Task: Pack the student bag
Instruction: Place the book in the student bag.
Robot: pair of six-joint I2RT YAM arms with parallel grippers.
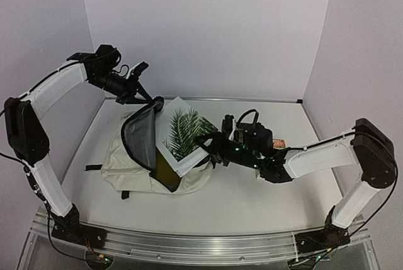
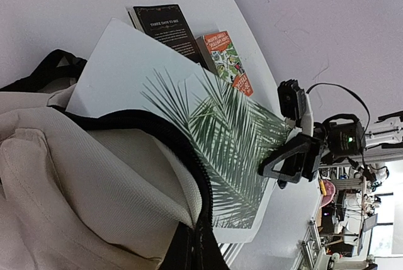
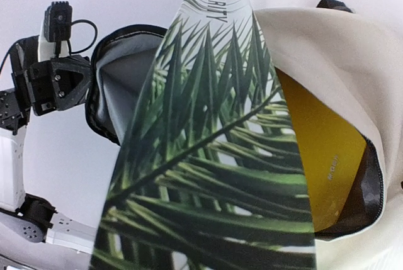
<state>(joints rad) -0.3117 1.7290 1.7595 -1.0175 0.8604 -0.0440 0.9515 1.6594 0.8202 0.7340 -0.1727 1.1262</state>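
Bag [image 1: 135, 157] lay left of centre on the table [image 1: 252, 201], flap pinched up by the left hand [image 1: 146, 97], yellow book [image 3: 321, 175] already inside, right hand [image 1: 211, 146] clamped on the palm-leaf book [image 1: 182, 133] at its mouth; black book [image 2: 165, 28] and orange book [image 2: 227, 62] not yet packed.

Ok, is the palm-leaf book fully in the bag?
Partly in. One corner of the palm-leaf book sits in the open student bag; most sticks out, held by the right end effector.
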